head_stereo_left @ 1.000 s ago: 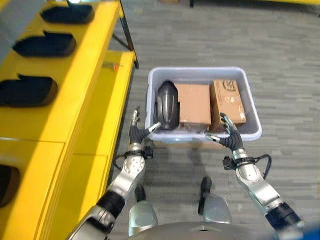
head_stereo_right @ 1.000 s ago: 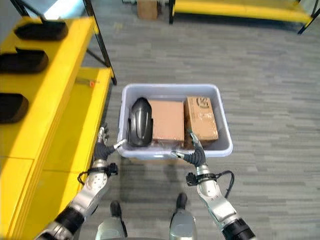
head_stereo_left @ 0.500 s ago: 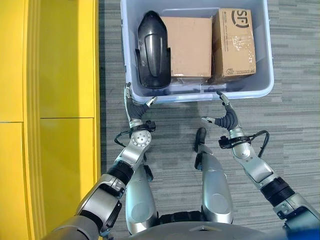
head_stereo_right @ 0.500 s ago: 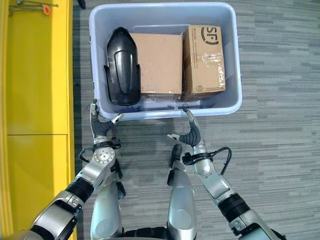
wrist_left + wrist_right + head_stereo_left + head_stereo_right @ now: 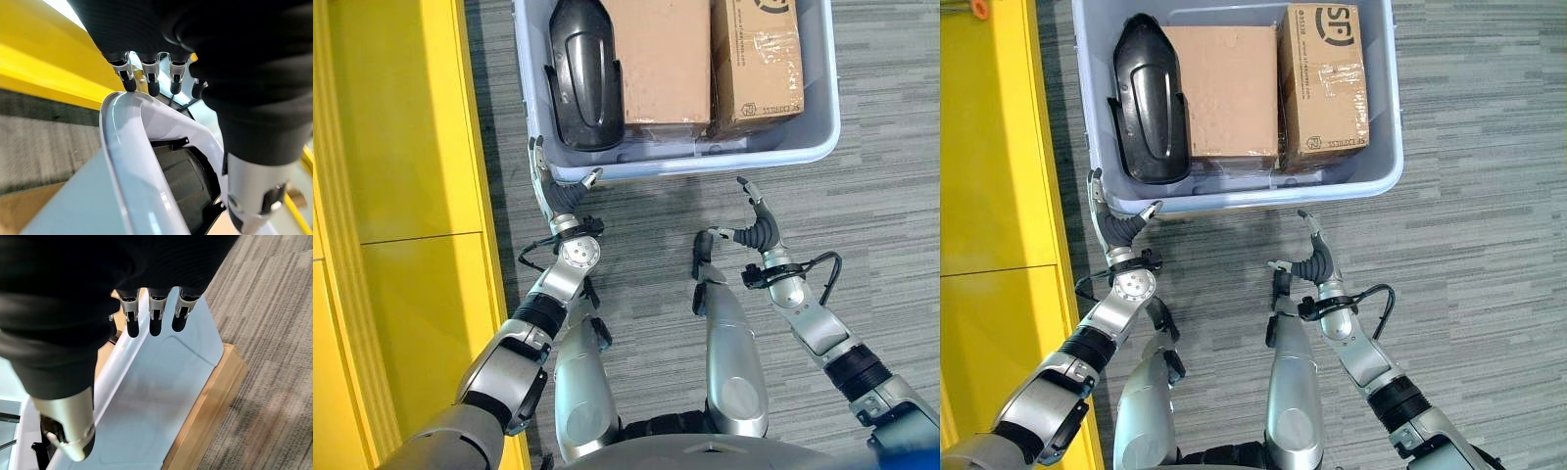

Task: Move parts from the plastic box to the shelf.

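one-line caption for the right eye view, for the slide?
Both open hands, left and right, poised at the near wall of the plastic box holding a black part and two cardboard boxes.

Both hands are staying open; the left hand (image 5: 558,194) is closing in on the plastic box's (image 5: 822,98) near-left corner, the right hand (image 5: 756,230) trailing just short of its near wall.

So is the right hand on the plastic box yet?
Apart. The left eye view shows carpet between the right hand and the near wall of the plastic box; its fingers are straight.

Part (image 5: 586,73) left of cartons (image 5: 705,59) in box (image 5: 822,117)
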`<state>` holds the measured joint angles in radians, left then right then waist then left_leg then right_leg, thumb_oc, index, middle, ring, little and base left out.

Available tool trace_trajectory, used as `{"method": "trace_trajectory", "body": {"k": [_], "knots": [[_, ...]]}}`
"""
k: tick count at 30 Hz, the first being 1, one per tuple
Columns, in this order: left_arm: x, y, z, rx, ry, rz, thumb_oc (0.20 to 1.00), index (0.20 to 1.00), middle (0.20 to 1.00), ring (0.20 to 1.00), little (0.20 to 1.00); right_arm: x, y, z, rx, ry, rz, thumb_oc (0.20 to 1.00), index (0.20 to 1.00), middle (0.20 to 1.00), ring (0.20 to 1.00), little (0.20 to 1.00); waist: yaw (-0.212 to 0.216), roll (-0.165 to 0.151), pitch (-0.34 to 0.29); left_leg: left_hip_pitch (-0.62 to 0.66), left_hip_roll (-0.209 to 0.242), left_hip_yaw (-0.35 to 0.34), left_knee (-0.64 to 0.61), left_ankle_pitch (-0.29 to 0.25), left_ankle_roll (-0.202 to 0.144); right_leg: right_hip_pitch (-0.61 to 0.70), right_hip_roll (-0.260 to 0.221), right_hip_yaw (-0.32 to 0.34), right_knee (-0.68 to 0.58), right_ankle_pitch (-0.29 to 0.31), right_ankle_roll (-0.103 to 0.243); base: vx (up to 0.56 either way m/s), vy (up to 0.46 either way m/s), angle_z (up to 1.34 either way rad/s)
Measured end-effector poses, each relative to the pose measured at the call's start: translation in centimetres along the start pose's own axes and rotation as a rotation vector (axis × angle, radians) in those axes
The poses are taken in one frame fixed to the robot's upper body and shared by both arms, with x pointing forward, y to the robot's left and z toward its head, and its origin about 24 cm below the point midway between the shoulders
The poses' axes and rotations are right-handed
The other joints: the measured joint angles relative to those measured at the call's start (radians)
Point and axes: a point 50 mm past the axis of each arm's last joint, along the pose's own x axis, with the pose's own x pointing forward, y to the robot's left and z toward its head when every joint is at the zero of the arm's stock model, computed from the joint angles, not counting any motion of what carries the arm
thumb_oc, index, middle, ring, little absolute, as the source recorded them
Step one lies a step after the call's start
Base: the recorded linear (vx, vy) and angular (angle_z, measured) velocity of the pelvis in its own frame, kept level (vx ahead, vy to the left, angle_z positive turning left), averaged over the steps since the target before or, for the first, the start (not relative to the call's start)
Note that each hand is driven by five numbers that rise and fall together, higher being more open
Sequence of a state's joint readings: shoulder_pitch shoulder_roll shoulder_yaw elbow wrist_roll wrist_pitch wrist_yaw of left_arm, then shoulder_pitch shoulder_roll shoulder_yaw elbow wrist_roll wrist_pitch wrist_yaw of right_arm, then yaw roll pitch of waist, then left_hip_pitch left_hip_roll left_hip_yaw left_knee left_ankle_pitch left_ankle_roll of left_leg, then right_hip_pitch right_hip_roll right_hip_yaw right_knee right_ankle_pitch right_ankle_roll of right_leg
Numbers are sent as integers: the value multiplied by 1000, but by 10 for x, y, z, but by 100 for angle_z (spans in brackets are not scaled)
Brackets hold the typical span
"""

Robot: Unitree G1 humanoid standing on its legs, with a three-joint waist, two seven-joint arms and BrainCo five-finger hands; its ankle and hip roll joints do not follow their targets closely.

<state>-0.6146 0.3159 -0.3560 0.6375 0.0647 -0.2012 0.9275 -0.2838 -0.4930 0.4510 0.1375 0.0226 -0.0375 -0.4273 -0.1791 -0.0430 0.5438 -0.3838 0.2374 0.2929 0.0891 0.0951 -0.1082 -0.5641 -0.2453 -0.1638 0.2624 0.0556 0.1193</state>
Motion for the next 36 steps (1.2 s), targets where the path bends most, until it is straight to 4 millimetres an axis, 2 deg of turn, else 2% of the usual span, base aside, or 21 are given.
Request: {"method": "trace_trajectory", "body": {"k": [2, 4, 5, 8, 9, 11, 12, 16, 23, 29, 31, 36], "knots": [[12, -1, 7, 97, -65, 29, 1000, 1000, 1000, 1000, 1000, 1, 1, 1, 4, -1, 14, 1000, 1000, 1000, 1000, 1000, -12, -4, 2, -15, -1, 1, 0, 1, 0, -16, 0, 7, 1, 8, -8, 0, 0, 0], [20, 1, 13, 124, -105, 56, 1000, 1000, 1000, 1000, 1000, 3, 2, 3, 8, -2, 24, 1000, 1000, 1000, 1000, 1000, -25, -8, 4, -17, -2, 2, 0, 4, -5, -20, 0, 10, 0, 9, -9, 8, -4, -2], [25, -3, 29, 151, -222, 73, 1000, 1000, 1000, 1000, 1000, 3, 3, 3, 26, 3, 29, 1000, 1000, 1000, 1000, 1000, -39, -8, 4, -16, -2, 3, 0, 4, -5, -20, 0, 10, 1, 9, -9, 0, 0, 0], [31, -6, 56, 105, -353, 128, 1000, 1000, 1000, 1000, 1000, 3, 4, 3, 25, 3, 37, 1000, 1000, 1000, 1000, 1000, -55, -8, 4, -15, -2, 3, 0, 3, -4, -20, 0, 10, 1, 9, -9, 23, -30, -2], [28, -8, 73, 23, -426, 187, 1000, 1000, 1000, 1000, 1000, 1, 7, 3, 24, 4, 46, 1000, 1000, 1000, 1000, 1000, -60, -8, 4, -12, -1, 4, 0, 3, -4, -20, 1, 10, 1, 9, -9, 28, -65, -7], [23, -9, 87, -48, -484, 227, 1000, 1000, 1000, 1000, 1000, -1, 7, 1, 24, 10, 45, 1000, 1000, 1000, 1000, 1000, -60, -8, 4, -6, -1, 4, 0, 3, -5, -19, 2, 11, 6, 9, -9, 31, -76, -7], [13, -9, 102, -134, -564, 267, 1000, 1000, 1000, 1000, 1000, -4, 8, -2, 25, 22, 39, 1000, 1000, 1000, 1000, 1000, -58, -8, 4, 0, 1, 2, 1, 3, -5, -17, 3, 11, 14, 7, -11, 29, -73, -1], [-5, -11, 123, -233, -676, 316, 1000, 1000, 1000, 1000, 1000, -7, 9, -4, 24, 29, 20, 1000, 1000, 1000, 1000, 1000, -41, -8, 4, -1, 2, -9, 7, 4, -5, -17, 2, 10, 27, 3, -13, 26, -71, 5], [-13, -14, 131, -247, -700, 291, 1000, 1000, 1000, 1000, 1000, -7, 9, -3, 28, 24, -7, 1000, 1000, 1000, 1000, 1000, -29, -8, 4, -27, 3, -27, 19, 3, -1, -37, 1, 10, 44, -8, -8, 26, -40, 4], [-19, -15, 119, -204, -626, 267, 1000, 1000, 1000, 1000, 1000, -10, 9, -6, 28, 36, -12, 1000, 1000, 1000, 1000, 1000, -34, -8, 4, -32, 3, -27, 19, 6, -6, -39, 2, 9, 41, -4, -15, 0, 0, 0], [-16, -14, 115, -173, -603, 275, 1000, 1000, 1000, 1000, 1000, -9, 9, -6, 28, 35, -12, 1000, 1000, 1000, 1000, 1000, -34, -8, 4, -32, 3, -27, 19, 5, -5, -39, 1, 9, 41, -4, -15, 0, 0, 0], [17, -15, 105, -37, -548, 289, 1000, 1000, 1000, 1000, 1000, -5, 8, -2, 37, 23, -8, 1000, 1000, 1000, 1000, 1000, -53, -8, 4, -33, 4, -25, 24, 4, -3, -40, 1, 11, 45, -4, -15, 5, 7, 0]]}}
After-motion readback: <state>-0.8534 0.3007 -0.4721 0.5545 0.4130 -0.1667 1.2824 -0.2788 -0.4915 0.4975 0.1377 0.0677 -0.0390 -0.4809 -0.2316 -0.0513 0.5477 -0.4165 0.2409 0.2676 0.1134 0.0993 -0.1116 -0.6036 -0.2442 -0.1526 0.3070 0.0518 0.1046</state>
